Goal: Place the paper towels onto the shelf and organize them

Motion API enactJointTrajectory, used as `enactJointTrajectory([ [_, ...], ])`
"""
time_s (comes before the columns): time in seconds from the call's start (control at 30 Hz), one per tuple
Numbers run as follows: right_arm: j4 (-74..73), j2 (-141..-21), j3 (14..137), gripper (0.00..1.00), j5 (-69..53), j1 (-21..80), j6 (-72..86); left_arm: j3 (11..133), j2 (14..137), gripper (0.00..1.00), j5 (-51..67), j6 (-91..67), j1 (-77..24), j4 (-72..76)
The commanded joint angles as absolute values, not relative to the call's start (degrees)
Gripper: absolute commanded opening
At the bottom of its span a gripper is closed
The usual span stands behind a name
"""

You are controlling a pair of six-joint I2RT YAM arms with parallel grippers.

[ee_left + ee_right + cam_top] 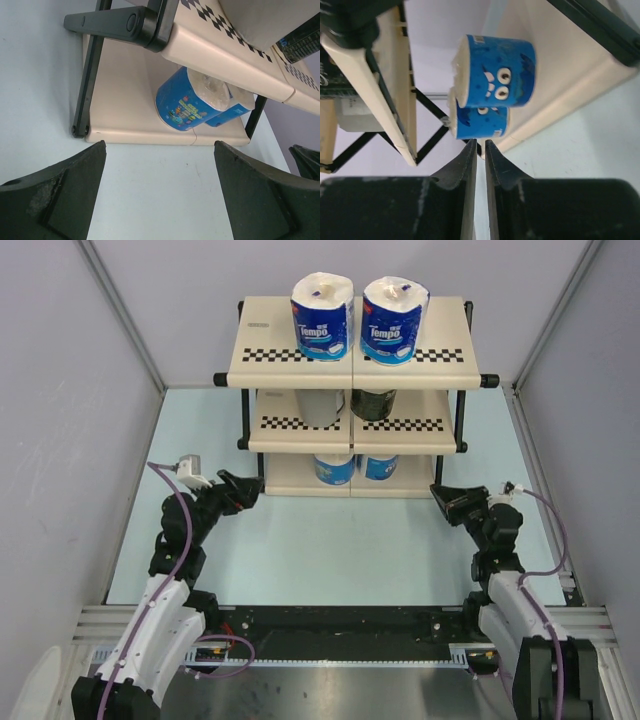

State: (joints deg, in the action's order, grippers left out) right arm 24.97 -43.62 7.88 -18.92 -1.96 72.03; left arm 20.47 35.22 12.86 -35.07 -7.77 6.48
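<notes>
The shelf [440,355] stands at the back of the table. Two blue Tempo rolls [322,316] [393,320] stand on its top tier. A grey roll [322,407] and a dark-wrapped roll [373,403] sit on the middle tier. Two blue rolls [333,470] [378,467] sit on the bottom tier; they also show in the left wrist view [192,100] and the right wrist view [495,70]. My left gripper [252,487] is open and empty, just left of the shelf's bottom tier. My right gripper [440,496] is shut and empty, near the shelf's right front.
Grey walls enclose the pale blue table [330,550] on the left, back and right. The shelf's black frame leg [89,75] stands close ahead of my left gripper. A metal rail [340,620] runs along the near edge by the arm bases.
</notes>
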Motion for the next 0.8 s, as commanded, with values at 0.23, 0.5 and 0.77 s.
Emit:
enactJointTrajectory([
  [0.23,62.1,-69.1,9.8,0.13,-13.2,2.0,76.5,20.3,34.7,0.93,14.3,-36.0,-8.1,9.1],
  [0.5,72.0,-81.8,13.9,0.11,-7.5,6.1,75.2,20.7,34.4,0.93,14.3,-35.9,-8.1,9.1],
  [0.77,80.0,-92.9,17.8,0.12,-4.7,7.9,75.8,20.8,35.5,0.93,14.6,-35.6,-8.1,9.8],
])
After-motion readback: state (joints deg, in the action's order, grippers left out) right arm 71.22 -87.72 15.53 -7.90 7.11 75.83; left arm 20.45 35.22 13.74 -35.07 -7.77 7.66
